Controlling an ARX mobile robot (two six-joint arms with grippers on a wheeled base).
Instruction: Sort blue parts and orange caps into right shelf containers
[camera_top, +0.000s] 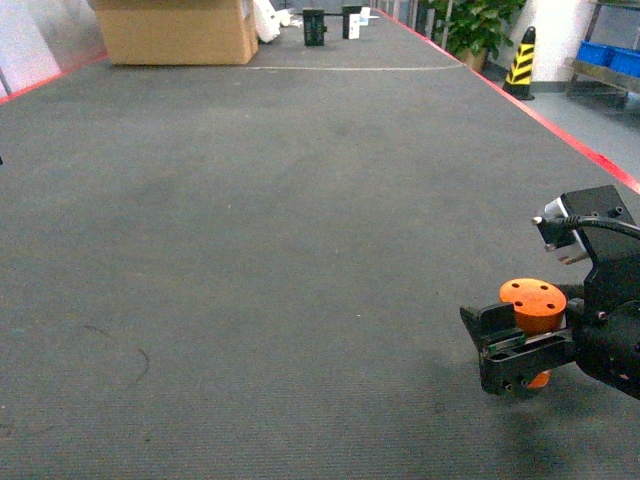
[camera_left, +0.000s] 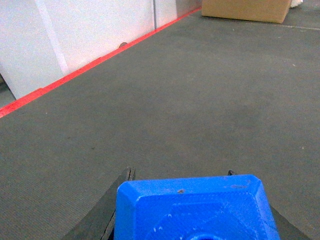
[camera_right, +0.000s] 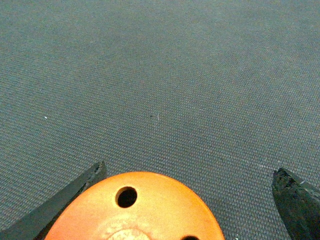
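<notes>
From the head camera, the right gripper (camera_top: 520, 352) sits low at the right edge above the dark grey carpeted floor (camera_top: 250, 250), its black jaws pinching an orange cap (camera_top: 533, 303) whose flat holed top faces up; the cap is off the floor, held between the fingers. The left gripper does not show in this view. Far back stand a cardboard box (camera_top: 175, 30), a yellow-and-black striped cone (camera_top: 521, 62) beside a potted plant (camera_top: 478, 25), and blue crates (camera_top: 610, 55) on a shelf at the far right, well apart from the cap. A red line (camera_top: 560, 130) runs along the floor's right edge. From the left wrist camera, a blue part (camera_left: 195, 209) fills the bottom of the view, sitting between the dark fingers (camera_left: 117, 200) of the left gripper (camera_left: 192, 220), which press against its sides; beyond lie the carpet, a red strip (camera_left: 100, 60) and a white wall (camera_left: 90, 30). From the right wrist camera, the orange cap's top fills the lower edge with two round holes visible, one black fingertip (camera_right: 75, 187) close at its left and the other (camera_right: 297, 195) standing apart at the right, over bare carpet
</notes>
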